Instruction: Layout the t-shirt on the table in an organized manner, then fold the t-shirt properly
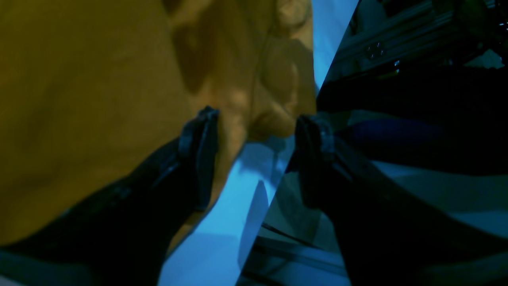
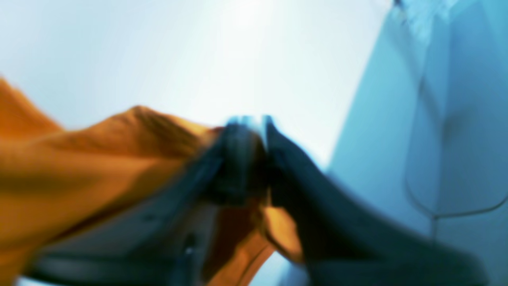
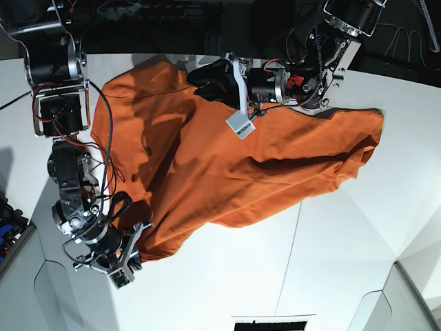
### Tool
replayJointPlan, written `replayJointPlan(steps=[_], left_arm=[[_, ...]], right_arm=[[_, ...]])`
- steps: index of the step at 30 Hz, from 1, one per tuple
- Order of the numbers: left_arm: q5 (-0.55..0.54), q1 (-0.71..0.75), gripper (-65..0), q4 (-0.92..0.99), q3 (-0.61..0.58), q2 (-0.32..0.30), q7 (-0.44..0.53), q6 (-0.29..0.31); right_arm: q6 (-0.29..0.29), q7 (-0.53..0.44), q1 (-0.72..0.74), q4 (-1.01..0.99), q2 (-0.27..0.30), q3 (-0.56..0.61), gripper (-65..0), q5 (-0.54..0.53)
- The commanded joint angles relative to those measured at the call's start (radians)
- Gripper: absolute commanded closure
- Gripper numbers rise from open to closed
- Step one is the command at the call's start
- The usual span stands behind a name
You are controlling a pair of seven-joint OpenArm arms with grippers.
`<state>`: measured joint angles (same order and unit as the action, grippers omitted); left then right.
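The orange t-shirt (image 3: pixel 234 165) lies spread but rumpled across the white table (image 3: pixel 227 283). My left gripper (image 3: pixel 207 79) hovers over the shirt's upper part. In the left wrist view the left gripper (image 1: pixel 258 135) is open, with the shirt (image 1: pixel 99 99) under its left finger and a strip of table (image 1: pixel 222 222) between the fingers. My right gripper (image 3: pixel 132 247) is at the shirt's lower left corner. In the blurred right wrist view the right gripper (image 2: pixel 258 131) is shut on the orange fabric (image 2: pixel 99 159).
A thin dark seam (image 3: pixel 289 255) crosses the table's lower right. The table's edge (image 1: pixel 293 147) runs just behind my left gripper, with a dark metal frame (image 1: pixel 397 35) beyond it. Cables (image 3: pixel 103 172) hang along the right arm at the left.
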<state>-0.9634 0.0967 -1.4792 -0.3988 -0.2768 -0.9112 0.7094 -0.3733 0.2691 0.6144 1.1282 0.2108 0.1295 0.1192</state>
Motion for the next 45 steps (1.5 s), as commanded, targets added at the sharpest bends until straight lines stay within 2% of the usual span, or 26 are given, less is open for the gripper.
replayJointPlan(steps=[1,2,3,9,11,14,18,22,26,30,35,40,45], left_arm=[[0.020,0.009,-34.1,0.000,-0.003,-0.003,-0.036,-0.011],[0.021,0.009,-34.2,0.000,-0.003,-0.003,-0.036,-0.011],[0.021,0.009,-34.1,0.000,-0.003,-0.003,-0.036,-0.011],[-0.008,0.007,-34.1,-0.003,-0.003,-0.003,-0.037,-0.011],[-0.025,0.003,-34.1,-0.028,-0.003,-0.004,-0.058,-0.011],[-0.034,0.003,-34.1,-0.124,0.000,-0.017,-0.077,-0.011],[-0.034,0.003,-34.1,-0.283,0.011,-0.079,-0.076,-0.011],[-0.035,0.003,-34.1,-0.395,0.063,-0.127,-0.053,-0.011],[-0.034,-0.016,-34.1,-0.434,0.144,-0.139,-0.035,-0.011],[-0.018,-0.082,-34.1,-0.426,0.234,-0.166,-0.019,-0.011],[0.004,-0.227,-34.2,-0.295,0.283,-0.235,0.023,-0.011],[0.014,-0.417,-34.2,0.033,0.283,-0.236,0.071,-0.011],[0.155,-0.533,-34.2,0.352,0.283,-0.236,0.194,-0.011]], right_arm=[[0.019,-0.021,0.037,0.017,0.008,-0.005,-29.7,-0.016],[0.025,-0.018,0.037,0.017,0.008,-0.005,-39.6,-0.024],[0.035,-0.005,0.036,0.017,0.007,-0.005,-46.0,-0.037],[0.127,0.219,0.032,0.017,0.002,-0.006,-45.5,-0.138],[0.132,0.267,0.007,0.022,0.002,-0.014,-45.4,-0.154],[0.131,0.278,-0.063,0.032,0.002,-0.024,-44.4,-0.184],[0.134,0.275,-0.197,0.114,-0.001,-0.026,-44.5,-0.205],[0.181,0.274,-0.323,0.287,-0.001,-0.031,-44.5,-0.201],[0.183,0.325,-0.405,0.436,-0.006,-0.036,-44.5,-0.201],[0.183,0.331,-0.459,0.464,-0.039,-0.036,-44.5,-0.182],[0.183,0.330,-0.521,0.463,-0.087,-0.036,-44.5,-0.167],[0.182,0.330,-0.563,0.463,-0.090,-0.036,-44.5,-0.160],[0.175,0.328,-0.597,0.462,-0.098,-0.036,-44.5,-0.156]])
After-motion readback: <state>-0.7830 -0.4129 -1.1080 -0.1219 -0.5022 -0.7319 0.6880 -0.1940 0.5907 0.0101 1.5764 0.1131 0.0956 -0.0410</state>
